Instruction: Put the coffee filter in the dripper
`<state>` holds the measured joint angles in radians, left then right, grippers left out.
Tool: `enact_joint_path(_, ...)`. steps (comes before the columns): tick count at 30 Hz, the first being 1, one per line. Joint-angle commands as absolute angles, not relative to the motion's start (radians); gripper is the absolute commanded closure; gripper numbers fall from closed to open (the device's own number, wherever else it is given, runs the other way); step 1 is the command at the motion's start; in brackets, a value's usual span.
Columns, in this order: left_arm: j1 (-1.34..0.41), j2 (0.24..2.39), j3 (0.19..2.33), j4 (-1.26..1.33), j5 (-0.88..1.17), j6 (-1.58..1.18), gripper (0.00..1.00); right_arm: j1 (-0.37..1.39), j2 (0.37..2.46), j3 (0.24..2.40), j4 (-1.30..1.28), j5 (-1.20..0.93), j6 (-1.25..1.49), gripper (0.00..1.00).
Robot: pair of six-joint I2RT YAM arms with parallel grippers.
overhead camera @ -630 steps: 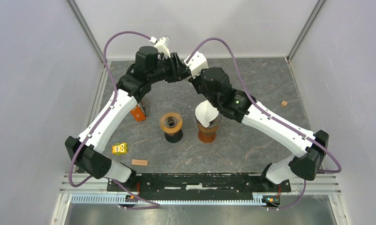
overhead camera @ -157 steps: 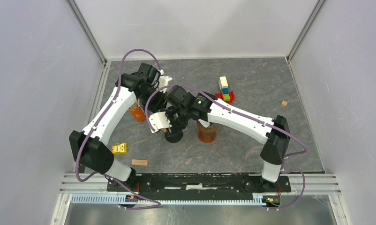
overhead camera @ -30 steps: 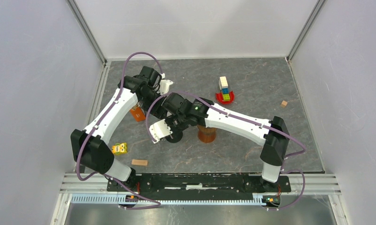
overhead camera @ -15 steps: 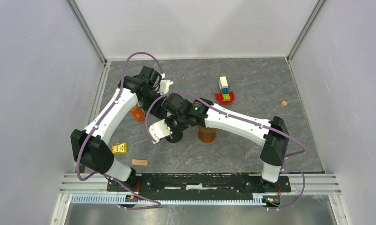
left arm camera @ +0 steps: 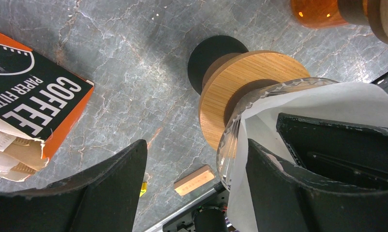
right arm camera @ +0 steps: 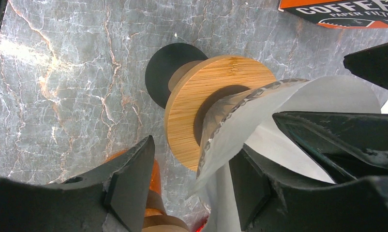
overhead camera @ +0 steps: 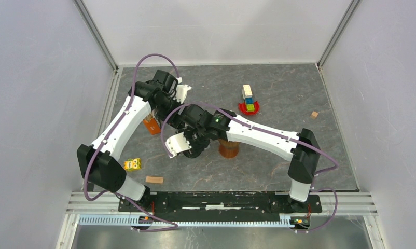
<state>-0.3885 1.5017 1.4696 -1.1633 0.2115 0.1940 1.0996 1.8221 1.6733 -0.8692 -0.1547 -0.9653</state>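
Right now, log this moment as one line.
stage: placing filter | filter: in dripper, edge above rim | left gripper: open | right gripper: open, straddling filter edge

White links (overhead camera: 120, 127), black joints (overhead camera: 303, 162), purple cables (overhead camera: 155, 55); left hand (left arm camera: 194, 145), right hand (right arm camera: 192, 150) black.

Top external: fixed, high behind the arm bases, looking steeply down; far, takes in the whole table (overhead camera: 278, 88).
Left wrist: close, looking down on the dripper (left arm camera: 252, 79).
Right wrist: close, downward, from roughly the opposite side.
Shared by wrists: dripper, coffee filter (left arm camera: 327, 101), filter box (left arm camera: 32, 106).
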Motion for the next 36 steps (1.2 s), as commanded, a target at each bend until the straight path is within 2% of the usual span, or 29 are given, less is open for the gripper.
enact_joint_path(1,-0.390,1.507,1.530,-1.178,0.215,0.245,0.20,1.101,1.768,1.694,-0.855,-0.167,-0.956,0.36)
enact_joint_path(6,-0.390,1.501,1.541,-1.180,0.219,0.246,0.19,1.101,1.752,1.709,-0.862,-0.172,-0.951,0.35)
enact_joint_path(17,-0.390,1.481,1.600,-1.196,0.223,0.253,0.15,1.101,1.687,1.726,-0.841,-0.210,-0.902,0.24)
enact_joint_path(23,-0.388,1.455,1.638,-1.183,0.201,0.259,0.08,1.085,1.628,1.726,-0.803,-0.213,-0.848,0.17)
enact_joint_path(29,-0.350,1.379,1.655,-1.078,0.209,0.218,0.00,1.015,1.535,1.715,-0.726,-0.230,-0.752,0.14)
enact_joint_path(36,-0.218,1.292,1.597,-0.856,0.301,0.088,0.00,0.864,1.383,1.618,-0.558,-0.137,-0.590,0.12)
